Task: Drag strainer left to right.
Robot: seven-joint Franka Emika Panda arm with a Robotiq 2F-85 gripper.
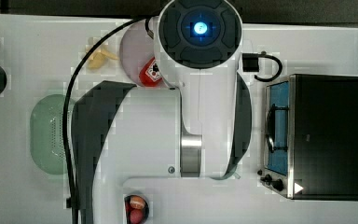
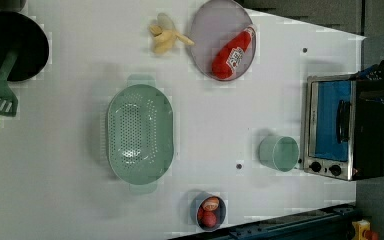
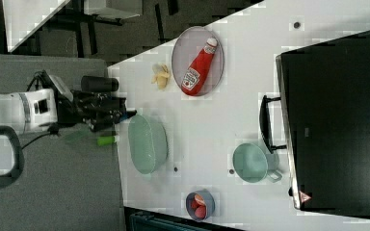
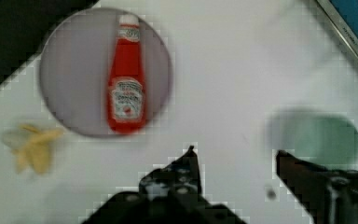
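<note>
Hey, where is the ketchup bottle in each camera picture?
Top view: ketchup bottle upper centre, mostly under the arm.
Left view: upper centre-right, lying on the plate.
Right view: upper centre.
Wrist view: upper left-centre.
Shared landmark: the peeled banana beside the plate.

Bare white desk [image 2: 220, 115] lies between the strainer [image 2: 140, 132] and the mint cup [image 2: 279, 153] in the left view. Flanking that lane: the plate [image 2: 207, 30] carrying the ketchup bottle [image 2: 233, 53], a small bowl [image 2: 209, 212], and, apparently beyond the cup, the toaster oven [image 2: 342, 127].
</note>
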